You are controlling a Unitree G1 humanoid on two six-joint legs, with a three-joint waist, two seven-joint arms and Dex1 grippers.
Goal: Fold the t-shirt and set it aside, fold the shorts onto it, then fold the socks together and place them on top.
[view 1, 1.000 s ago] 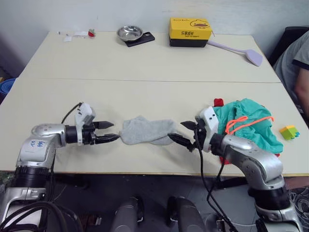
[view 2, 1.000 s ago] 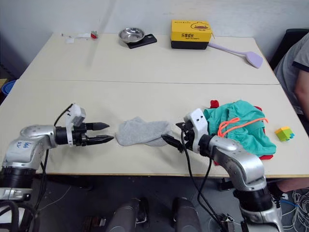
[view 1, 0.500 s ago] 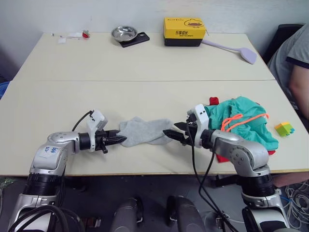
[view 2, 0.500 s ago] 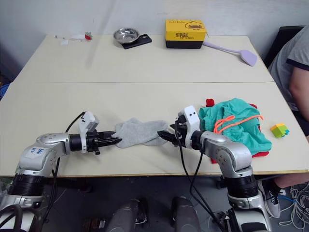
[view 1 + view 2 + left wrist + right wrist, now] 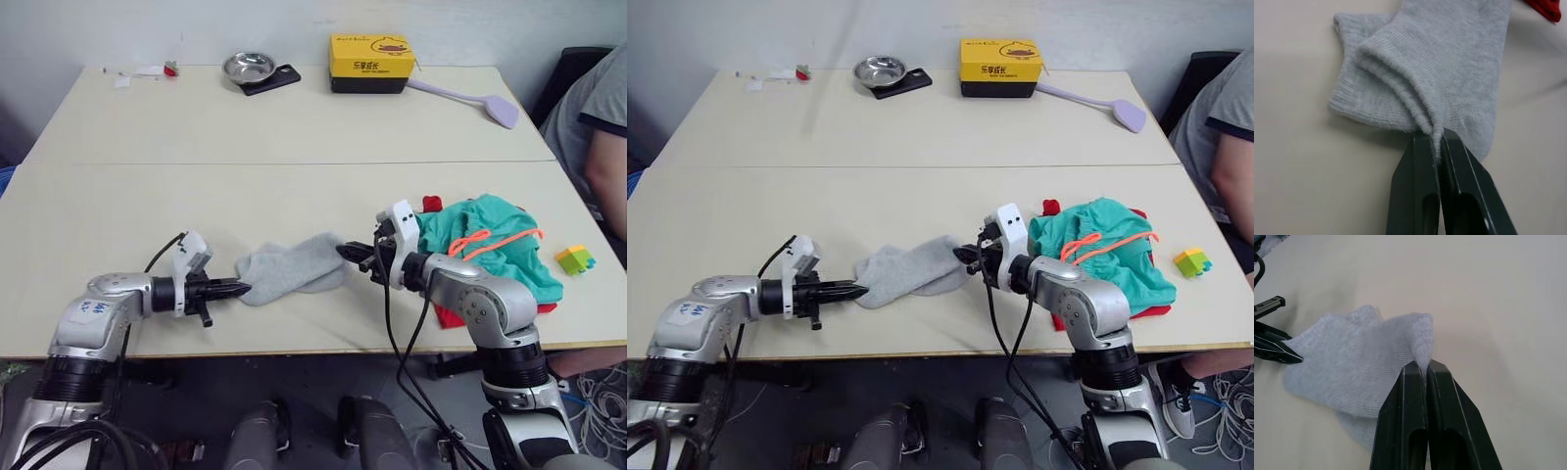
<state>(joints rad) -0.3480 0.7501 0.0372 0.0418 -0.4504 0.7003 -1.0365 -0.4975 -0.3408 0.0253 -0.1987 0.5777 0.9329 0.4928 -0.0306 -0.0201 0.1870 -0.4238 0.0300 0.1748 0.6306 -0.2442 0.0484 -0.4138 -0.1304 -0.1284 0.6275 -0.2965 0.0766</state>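
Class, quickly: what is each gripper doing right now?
Left gripper: shut on the socks, at one end.
Right gripper: shut on the socks, at the other end.

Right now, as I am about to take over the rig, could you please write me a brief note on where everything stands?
Left tool: shut on the cuff end of the pair of light grey knit socks.
Right tool: shut on the socks' opposite end.
The socks lie on the beige table between the tools.
The teal-green shorts with the neon-orange drawstring sit piled on the bright red t-shirt, beside the right arm.
Done: t-shirt set aside, shorts on it.
Left: fold the socks together and place them on top of the pile.
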